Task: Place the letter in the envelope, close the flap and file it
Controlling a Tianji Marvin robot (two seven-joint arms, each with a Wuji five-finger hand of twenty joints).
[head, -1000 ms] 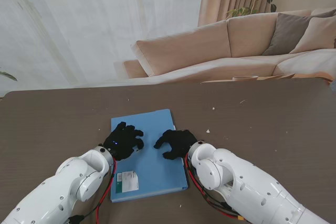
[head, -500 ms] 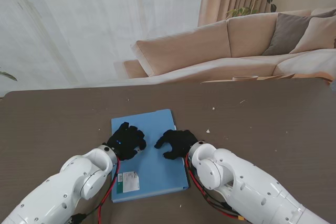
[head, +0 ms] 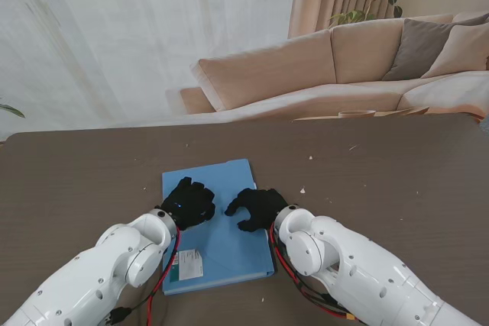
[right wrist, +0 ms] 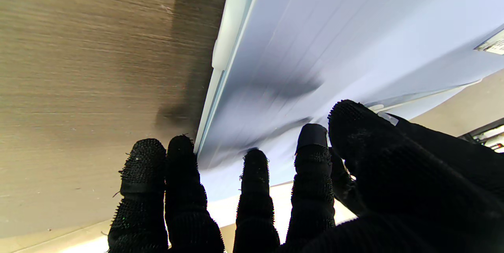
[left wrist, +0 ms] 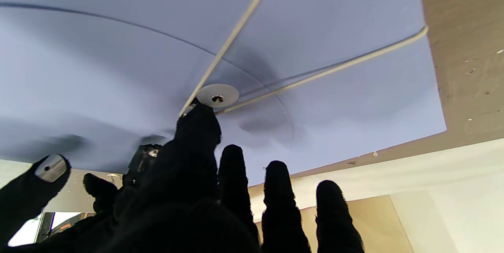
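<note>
brown wood-grain table [head: 397,181] carries the blue string-tie envelope [head: 221,246], flat between both arms. left hand [head: 187,202] rests on it, fingers spread, index tip at the round closure disc [left wrist: 217,95] with thin string [left wrist: 323,72]. right hand [head: 256,208] arches fingers apart on its right part, holding nothing. likely light, smooth, bendy; grip an edge.

Label [head: 186,263] print too small to read; left hand [head: 188,203] and right hand [head: 257,208] hide parts of the envelope [head: 221,246]; letter not discernible.
</note>
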